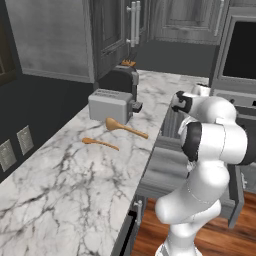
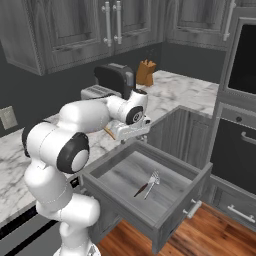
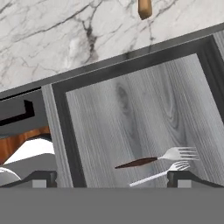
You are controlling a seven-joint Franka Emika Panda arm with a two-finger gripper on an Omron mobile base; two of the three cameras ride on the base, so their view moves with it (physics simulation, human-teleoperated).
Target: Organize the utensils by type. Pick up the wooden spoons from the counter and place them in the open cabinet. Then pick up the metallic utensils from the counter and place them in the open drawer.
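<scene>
White Franka arm, glossy rounded segments, bulbous links stacked from base. Dark/black bands at joints, round black cap on elbow joint. Smaller dark ring near wrist. White hand block under wrist, flat-faced. Two small dark finger tips, squared, grey pad faces. No cables, no readable markings.

Dark grey wall runs behind the worktop, with two pale outlet plates set into it. Grey wood-grain wall cupboards with silver bar handles hang above. A built-in oven with a black glass door stands at the far right. A silver toaster sits near a knife block. The floor is warm reddish wood planks.
</scene>
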